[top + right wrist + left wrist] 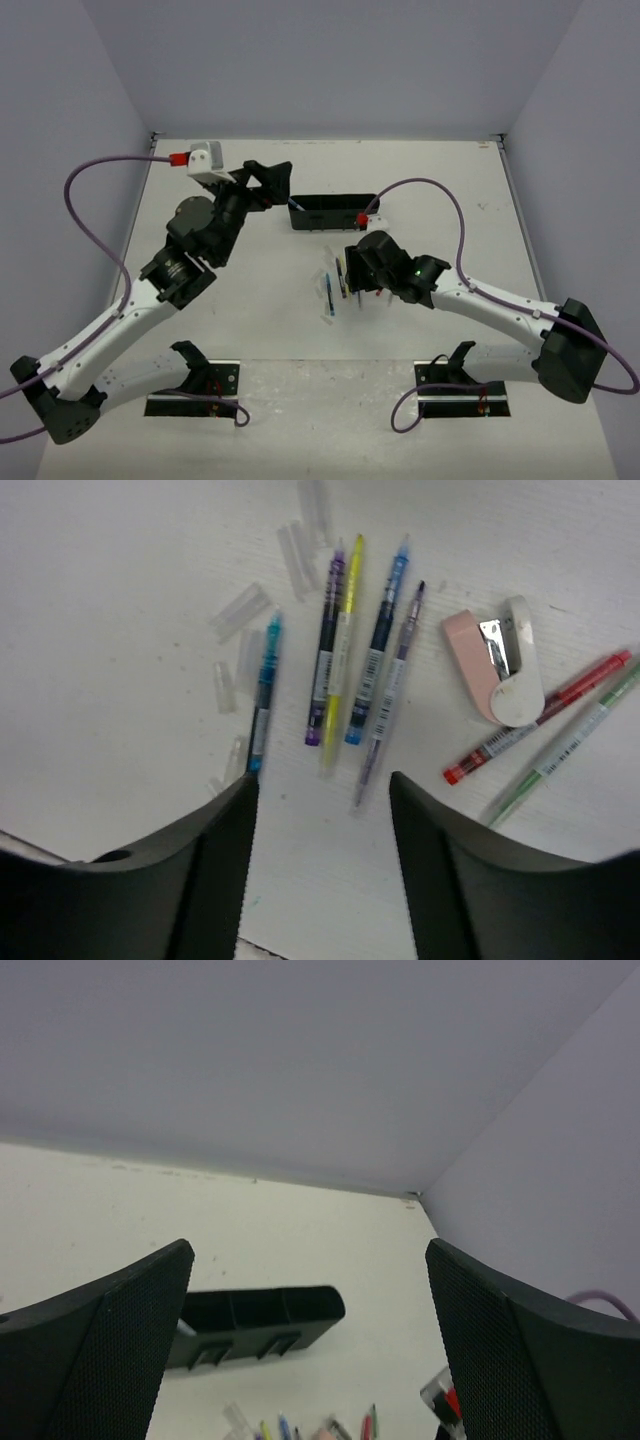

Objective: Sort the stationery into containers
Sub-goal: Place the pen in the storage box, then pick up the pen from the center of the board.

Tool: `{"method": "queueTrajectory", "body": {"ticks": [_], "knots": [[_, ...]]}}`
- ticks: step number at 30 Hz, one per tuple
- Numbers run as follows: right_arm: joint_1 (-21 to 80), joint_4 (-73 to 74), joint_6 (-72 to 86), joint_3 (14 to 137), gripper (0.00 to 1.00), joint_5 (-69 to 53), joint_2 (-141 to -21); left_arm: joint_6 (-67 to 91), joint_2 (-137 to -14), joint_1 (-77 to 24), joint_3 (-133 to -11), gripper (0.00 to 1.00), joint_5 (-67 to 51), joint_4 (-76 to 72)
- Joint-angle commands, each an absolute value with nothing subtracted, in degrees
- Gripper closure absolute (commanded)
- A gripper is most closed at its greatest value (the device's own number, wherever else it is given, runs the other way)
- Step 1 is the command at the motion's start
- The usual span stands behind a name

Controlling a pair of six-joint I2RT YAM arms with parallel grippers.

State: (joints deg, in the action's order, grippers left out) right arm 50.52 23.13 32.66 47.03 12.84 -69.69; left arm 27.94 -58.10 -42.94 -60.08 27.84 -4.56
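The black organizer tray (335, 213) lies at the table's back centre, with a blue pen end (296, 205) sticking out of its left end. My left gripper (272, 180) hovers open and empty just left of it; the left wrist view shows the tray (255, 1320) between my spread fingers (120, 1340). My right gripper (352, 262) is open and empty above the loose pens. The right wrist view shows teal (262, 695), purple (328, 650), yellow (343, 650), blue (378, 655), clear-grey (388, 695), red (540, 720) and green (570, 745) pens, and a pinkish-white eraser-like piece (490, 665).
Several clear pen caps (240, 610) lie scattered left of and above the pens. A white and red camera mount sits on my left gripper. Black base plates (195, 402) lie at the near edge. Purple cables loop beside both arms.
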Motion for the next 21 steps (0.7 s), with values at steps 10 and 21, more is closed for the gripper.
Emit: {"method": "queueTrajectory", "body": {"ticks": [10, 21], "knots": [[40.1, 28.5, 36.0, 47.4, 0.74, 16.0, -76.6, 36.0, -36.4, -43.6, -46.3, 0.0, 28.8, 33.4], [29.5, 28.7, 36.2, 44.6, 0.79, 13.0, -76.6, 35.5, -35.8, -43.5, -44.4, 0.0, 27.8, 35.2]]}}
